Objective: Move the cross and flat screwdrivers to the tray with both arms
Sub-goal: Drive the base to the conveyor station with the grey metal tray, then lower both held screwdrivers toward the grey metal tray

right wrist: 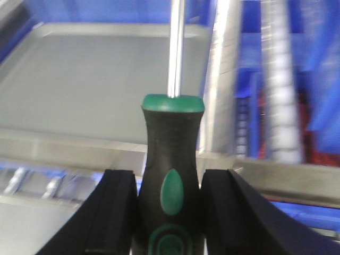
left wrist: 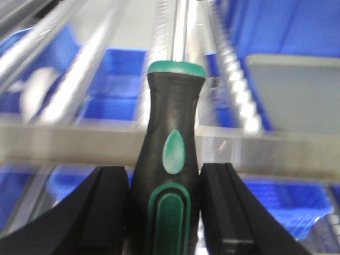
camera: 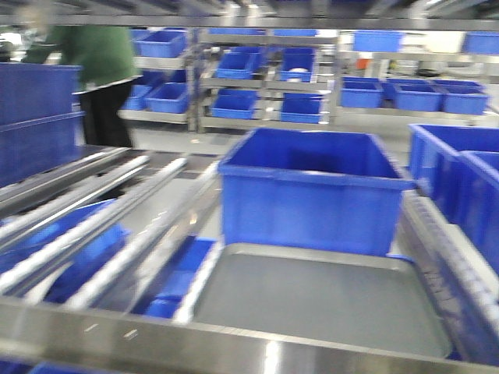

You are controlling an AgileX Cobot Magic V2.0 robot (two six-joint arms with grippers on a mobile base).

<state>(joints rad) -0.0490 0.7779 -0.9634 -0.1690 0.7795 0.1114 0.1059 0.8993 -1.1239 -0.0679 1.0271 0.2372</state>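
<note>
Left wrist-mounted view shows the left hand point(left wrist: 164, 183) closed on the black-and-green handle of the first screwdriver point(left wrist: 171, 122). Its shaft points ahead over the roller rails point(left wrist: 79, 69), and the tray point(left wrist: 297, 90) lies off to the right. The right hand point(right wrist: 169, 183) clamps the second screwdriver point(right wrist: 171, 138) the same way, with the shaft reaching over the grey tray.

Neither tool lies in the tray yet, which looks bare in the exterior view. The main risk sits on the left: letting go here would likely drop that screwdriver between the rails into the blue bins point(left wrist: 114, 79) below. Both tools are held low on the handle, so a tip catching the steel crossbar point(right wrist: 64, 143) or the tray rim could twist them in the grip. With both arms closing on one tray, they may also crowd each other.
</note>
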